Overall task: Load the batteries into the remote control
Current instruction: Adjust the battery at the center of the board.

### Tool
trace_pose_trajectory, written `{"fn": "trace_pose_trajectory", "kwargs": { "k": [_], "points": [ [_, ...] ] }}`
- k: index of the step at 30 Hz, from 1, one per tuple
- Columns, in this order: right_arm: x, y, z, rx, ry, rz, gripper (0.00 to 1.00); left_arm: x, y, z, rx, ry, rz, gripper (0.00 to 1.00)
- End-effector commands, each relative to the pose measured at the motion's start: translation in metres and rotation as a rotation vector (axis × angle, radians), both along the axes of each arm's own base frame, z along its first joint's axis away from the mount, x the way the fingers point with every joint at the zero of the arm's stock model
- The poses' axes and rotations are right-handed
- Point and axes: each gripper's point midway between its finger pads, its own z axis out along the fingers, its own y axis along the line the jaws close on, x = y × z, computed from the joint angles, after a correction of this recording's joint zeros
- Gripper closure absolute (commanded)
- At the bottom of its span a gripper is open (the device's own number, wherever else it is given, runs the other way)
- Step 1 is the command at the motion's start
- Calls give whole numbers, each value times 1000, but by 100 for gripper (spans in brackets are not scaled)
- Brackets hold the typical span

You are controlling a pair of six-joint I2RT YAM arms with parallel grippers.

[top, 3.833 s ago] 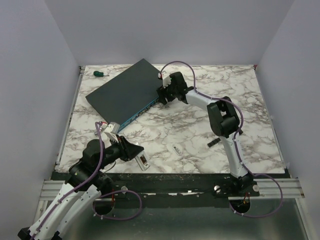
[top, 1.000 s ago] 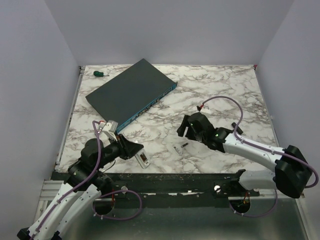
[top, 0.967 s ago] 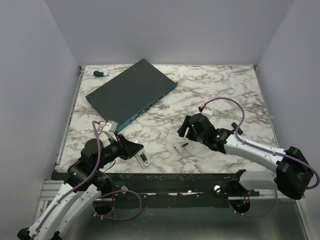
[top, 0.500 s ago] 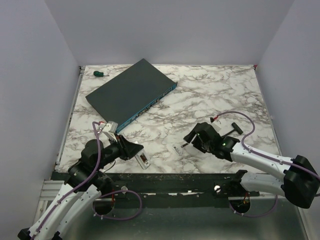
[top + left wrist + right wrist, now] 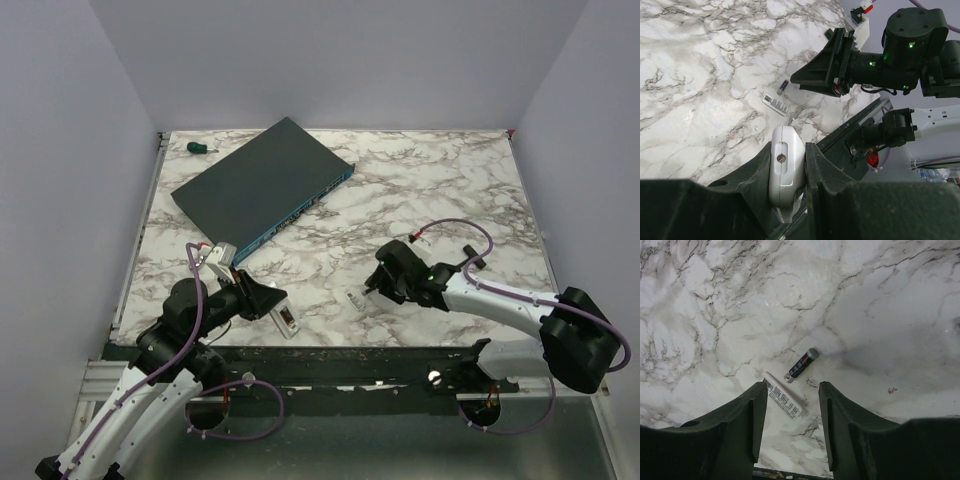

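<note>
1. Lower left of the top view: the left gripper is clamped tight on the remote control, which juts toward the near edge of the table. A slip could drop it off.
2. Lower centre: a white strip lies just beside the battery, so the fingers could snag both.
3. Right of centre: the right gripper hovers partly open and empty. A skewed pinch may send the round battery rolling.

Top view high at near side, looking down; wrist views low, both showing battery
</note>
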Motion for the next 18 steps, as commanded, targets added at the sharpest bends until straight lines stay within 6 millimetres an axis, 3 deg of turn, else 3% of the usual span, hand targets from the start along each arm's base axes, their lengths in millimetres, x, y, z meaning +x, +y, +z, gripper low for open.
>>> {"fn": "trace_pose_trajectory", "kwargs": {
  "k": [1, 4, 18],
  "points": [
    [1, 0, -5, 7, 1, -28, 53, 1, 1, 14, -17, -48, 0, 100],
    [3, 0, -9, -11, 8, -33, 57, 1, -1, 14, -19, -47, -8, 100],
    [7, 5, -27, -46, 40, -32, 57, 0, 0, 16, -12, -50, -12, 100]
  ]
}}
